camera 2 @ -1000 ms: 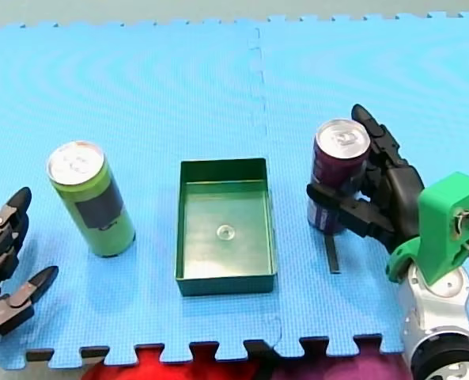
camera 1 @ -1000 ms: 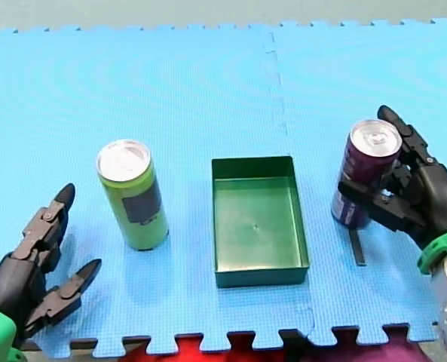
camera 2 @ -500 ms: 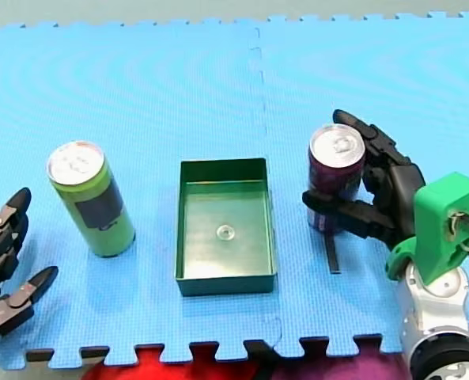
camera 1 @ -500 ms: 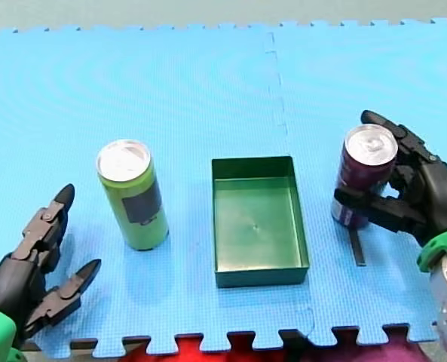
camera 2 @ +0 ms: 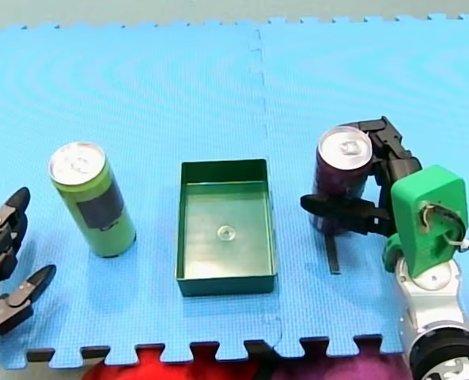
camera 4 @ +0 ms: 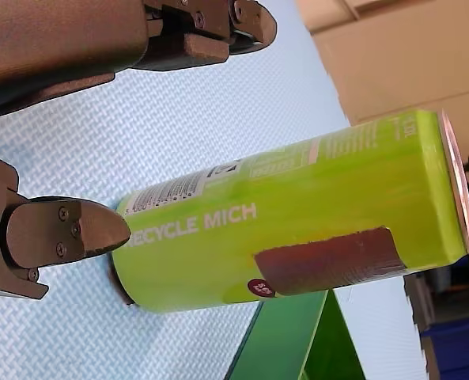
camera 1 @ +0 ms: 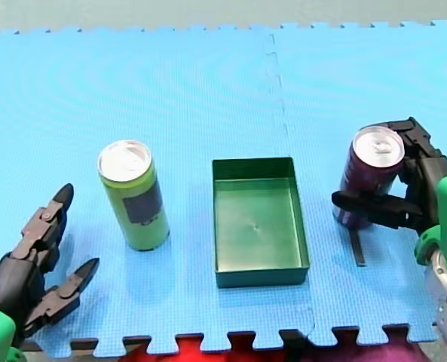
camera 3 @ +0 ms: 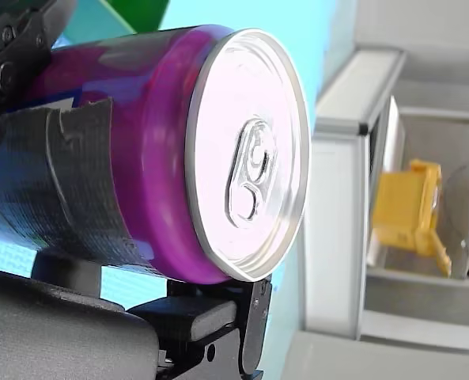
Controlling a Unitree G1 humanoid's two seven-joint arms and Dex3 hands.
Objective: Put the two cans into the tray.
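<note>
Blue foam mat (camera 1: 208,90) bears the purple can (camera 1: 368,181), upright just right of the green tray (camera 1: 261,276) and clasped by the right hand (camera 1: 411,177), while the green can (camera 1: 136,200) stands upright left of the tray, apart from the left hand (camera 1: 38,264), which holds nothing at the mat's near-left corner.

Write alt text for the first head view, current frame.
The robot's right hand grips an upright purple can, right of a green tray on a blue foam mat. A lime-green can stands left of the tray; the left hand, holding nothing, is at the mat's near left corner.
</note>
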